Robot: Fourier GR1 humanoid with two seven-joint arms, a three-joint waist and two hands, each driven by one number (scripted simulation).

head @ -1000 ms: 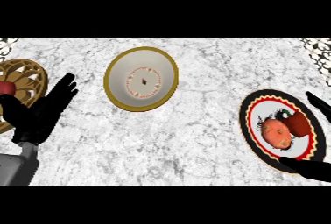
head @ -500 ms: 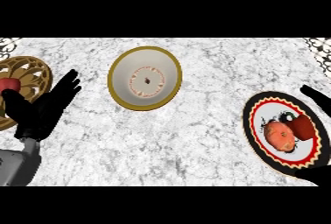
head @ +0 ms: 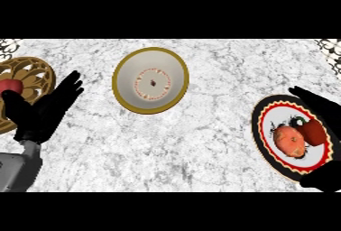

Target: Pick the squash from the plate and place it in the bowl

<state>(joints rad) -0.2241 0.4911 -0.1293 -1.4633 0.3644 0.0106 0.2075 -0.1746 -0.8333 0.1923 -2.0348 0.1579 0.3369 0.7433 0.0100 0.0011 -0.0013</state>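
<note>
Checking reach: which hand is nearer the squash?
Right. The right hand curls around the plate holding the squash; the left hand rests far across the counter.

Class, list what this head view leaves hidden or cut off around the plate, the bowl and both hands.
- Right robot hand: cut by the right edge, in front of the plate; finger pose unreadable.
- Red item: partly hidden by the squash beside it.
- Brown dish: cut by the left edge, partly covered by the left robot hand.
- Bowl: centre mark too small to identify.

One head view looks steeply down onto the counter (head: 213, 113).
</note>
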